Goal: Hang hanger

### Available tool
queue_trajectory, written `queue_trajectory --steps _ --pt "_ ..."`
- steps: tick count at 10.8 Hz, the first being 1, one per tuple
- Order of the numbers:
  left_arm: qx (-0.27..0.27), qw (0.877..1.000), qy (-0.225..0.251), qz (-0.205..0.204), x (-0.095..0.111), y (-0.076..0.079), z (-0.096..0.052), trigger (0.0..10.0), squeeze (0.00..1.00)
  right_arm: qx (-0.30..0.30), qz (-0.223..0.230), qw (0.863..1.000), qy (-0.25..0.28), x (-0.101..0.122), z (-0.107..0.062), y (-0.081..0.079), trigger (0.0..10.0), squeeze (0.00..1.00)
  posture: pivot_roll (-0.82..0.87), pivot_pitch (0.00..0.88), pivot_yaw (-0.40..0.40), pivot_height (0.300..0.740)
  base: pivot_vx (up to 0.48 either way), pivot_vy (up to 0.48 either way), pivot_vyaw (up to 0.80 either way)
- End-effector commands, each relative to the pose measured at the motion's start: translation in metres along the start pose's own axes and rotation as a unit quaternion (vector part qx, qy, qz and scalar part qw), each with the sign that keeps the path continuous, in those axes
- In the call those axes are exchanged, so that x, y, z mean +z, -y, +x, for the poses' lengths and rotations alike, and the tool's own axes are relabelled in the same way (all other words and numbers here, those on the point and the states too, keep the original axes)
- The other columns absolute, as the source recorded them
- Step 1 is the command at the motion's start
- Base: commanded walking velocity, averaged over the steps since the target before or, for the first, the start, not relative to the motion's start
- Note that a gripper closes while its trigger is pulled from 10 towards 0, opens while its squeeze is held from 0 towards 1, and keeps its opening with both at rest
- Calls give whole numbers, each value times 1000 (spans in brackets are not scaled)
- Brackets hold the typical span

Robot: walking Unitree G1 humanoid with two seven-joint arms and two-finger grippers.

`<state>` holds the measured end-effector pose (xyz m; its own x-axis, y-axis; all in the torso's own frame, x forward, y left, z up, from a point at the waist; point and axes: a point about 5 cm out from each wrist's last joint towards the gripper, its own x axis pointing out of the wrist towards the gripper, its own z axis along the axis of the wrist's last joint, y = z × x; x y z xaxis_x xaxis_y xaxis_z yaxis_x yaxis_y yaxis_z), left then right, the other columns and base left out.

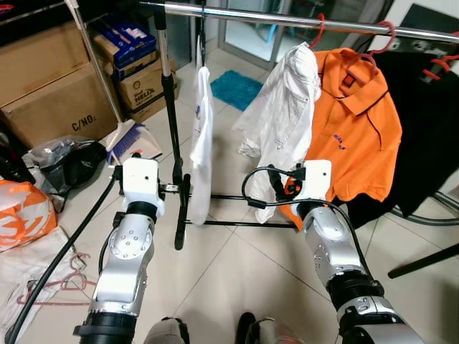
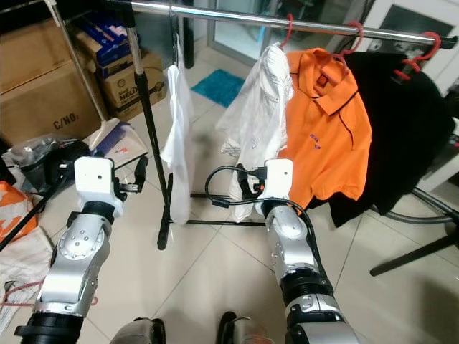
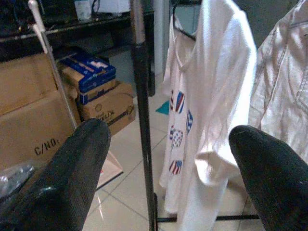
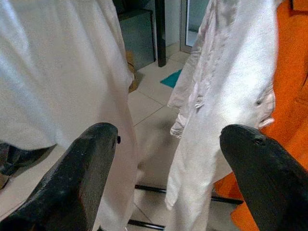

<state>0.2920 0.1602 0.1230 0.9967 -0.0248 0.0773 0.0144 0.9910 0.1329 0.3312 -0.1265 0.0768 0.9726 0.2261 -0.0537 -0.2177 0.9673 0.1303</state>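
**Empty hands near the clothes rail**

My left gripper (image 3: 166, 159) is spread wide and holds nothing. My right gripper (image 4: 175, 159) is spread wide too — nothing in it. Both point at the clothes rail (image 1: 301, 21).

A white T-shirt (image 1: 201, 143) hangs by the rail's black pole (image 1: 171, 107). Next come a white jacket (image 1: 283, 115), an orange polo shirt (image 1: 358, 129) on a red hanger (image 1: 384, 36), and a black shirt (image 1: 423, 122).

I think the hanger I should hang is the pink hanger (image 1: 54, 287) — it lies on the floor by my left side, on a white cloth (image 1: 32, 276).

What could go wrong? It is low and thin, so my fingers may slip off it. The black cable (image 1: 57, 254) runs close by and could catch my arm. Lifting it, I might bump the hanging clothes.
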Motion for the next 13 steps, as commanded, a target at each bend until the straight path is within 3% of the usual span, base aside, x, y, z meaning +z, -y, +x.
queue_trajectory --steps 1,6,11,13 --pt "-15 1000 8 2 3 7 3 10000 0 -8 -4 1000 11 5 1 6 10000 0 -6 122 -67 740 274 -390 0" --pt "-27 999 30 11 9 13 5 10000 0 -7 -8 1000 14 7 1 7 10000 0 -11 116 -73 740 270 -394 0" --pt "-15 992 121 10 57 14 14 10000 0 14 -9 998 67 34 10 0 10000 0 3 83 -86 740 82 0 0" --pt "26 996 90 -4 57 2 23 10000 0 15 -7 998 62 32 8 0 10000 0 -2 91 -86 740 0 0 0"
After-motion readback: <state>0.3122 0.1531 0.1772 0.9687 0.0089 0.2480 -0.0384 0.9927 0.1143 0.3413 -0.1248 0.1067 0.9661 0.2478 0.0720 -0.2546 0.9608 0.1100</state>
